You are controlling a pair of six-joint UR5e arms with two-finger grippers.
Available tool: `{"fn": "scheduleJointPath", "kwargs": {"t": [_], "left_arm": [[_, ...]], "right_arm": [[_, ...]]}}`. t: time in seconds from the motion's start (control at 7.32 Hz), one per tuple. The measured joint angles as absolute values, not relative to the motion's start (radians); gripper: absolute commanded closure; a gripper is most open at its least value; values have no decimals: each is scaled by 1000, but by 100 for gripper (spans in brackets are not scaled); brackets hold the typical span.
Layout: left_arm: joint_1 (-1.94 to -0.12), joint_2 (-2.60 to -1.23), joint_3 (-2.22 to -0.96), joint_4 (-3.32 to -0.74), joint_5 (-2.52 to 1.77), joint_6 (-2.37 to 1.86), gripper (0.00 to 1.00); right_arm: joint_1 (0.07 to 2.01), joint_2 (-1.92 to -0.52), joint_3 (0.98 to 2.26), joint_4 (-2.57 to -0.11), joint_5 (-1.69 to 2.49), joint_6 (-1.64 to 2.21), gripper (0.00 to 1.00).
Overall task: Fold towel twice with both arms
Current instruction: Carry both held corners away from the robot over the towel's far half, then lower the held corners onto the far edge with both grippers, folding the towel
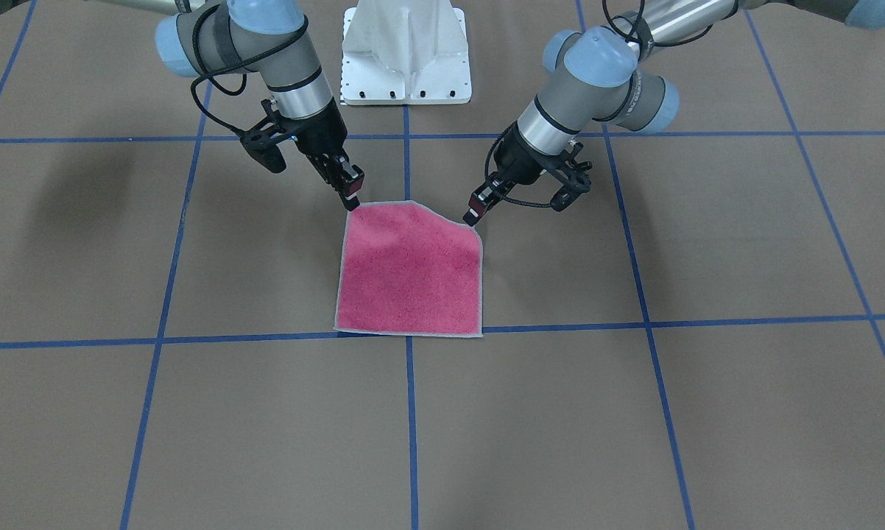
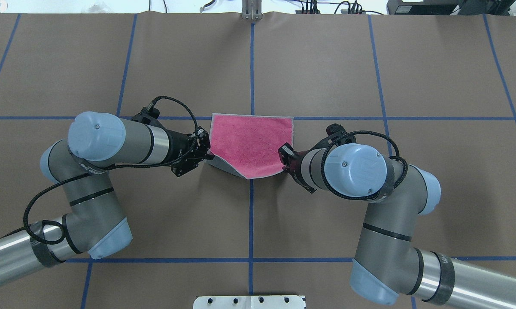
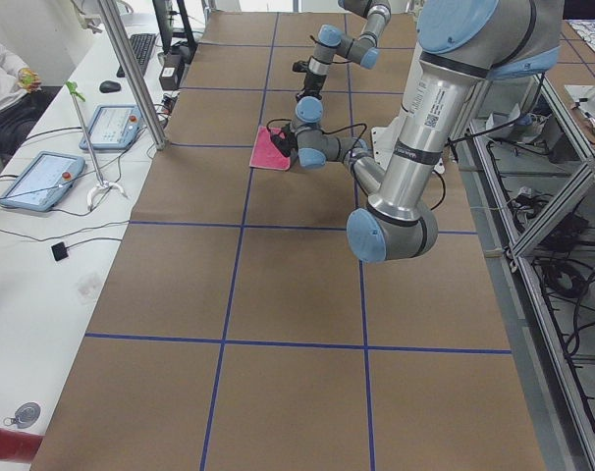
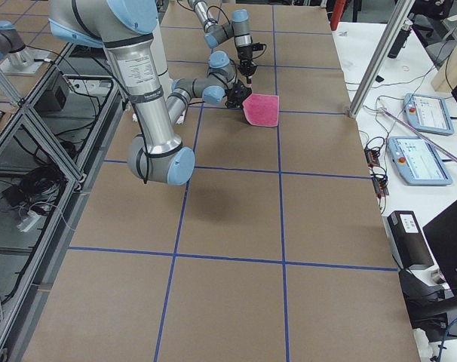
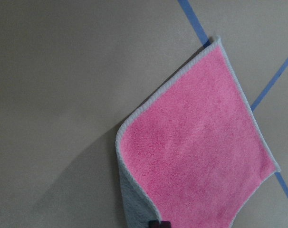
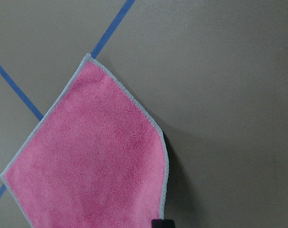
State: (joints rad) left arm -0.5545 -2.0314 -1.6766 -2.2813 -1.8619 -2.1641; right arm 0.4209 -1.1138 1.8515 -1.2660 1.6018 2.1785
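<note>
Overhead exterior: the left gripper (image 2: 203,150), narrow, pinched on the towel (image 2: 251,141) at its 8 o'clock corner. Then the right gripper (image 2: 285,155), likewise narrow, pinched on the 4 o'clock corner. Both held corners raised off the table (image 2: 348,64); near edge sagging between them in a curve toward 6 o'clock. Dark grey underside on show just below the 8 o'clock corner, pink-red face up everywhere else. Far edge at 12 o'clock flat on the table, along a blue tape line (image 2: 412,118).

Left wrist view: towel corner rising to a fingertip (image 5: 158,223) at 6 o'clock of the frame, grey underside curled just beside it, shadow on the table toward 8 o'clock. Right wrist view: pink face only, light grey border running down to the fingertip at 6 o'clock, shadow toward 5 o'clock.

Outward: left arm (image 2: 138,143) in from 8 o'clock, right arm (image 2: 356,169) in from 4 o'clock. Front-facing view: white pedestal base (image 1: 406,51) at 12 o'clock, well apart from the towel.
</note>
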Motion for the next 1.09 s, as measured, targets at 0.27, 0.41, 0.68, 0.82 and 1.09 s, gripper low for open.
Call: {"fn": "scheduleJointPath", "kwargs": {"t": [0.27, 0.41, 0.68, 0.82, 1.09], "left_arm": [[-569, -2051, -1673, -2254, -1860, -2161, 100], [-576, -2061, -1670, -2249, -1859, -2160, 100], [-591, -2077, -1665, -2246, -1859, -2159, 100], [-597, -2082, -1662, -2246, -1860, -2158, 100], [-605, -2105, -1634, -2246, -1860, -2158, 100]], "right_arm": [[439, -1110, 1850, -1267, 1603, 2178, 100], [447, -1110, 1850, -1267, 1603, 2178, 100], [465, -1108, 1848, -1268, 1603, 2178, 100], [474, -1108, 1845, -1268, 1603, 2173, 100], [492, -1106, 1838, -1267, 1603, 2161, 100]]}}
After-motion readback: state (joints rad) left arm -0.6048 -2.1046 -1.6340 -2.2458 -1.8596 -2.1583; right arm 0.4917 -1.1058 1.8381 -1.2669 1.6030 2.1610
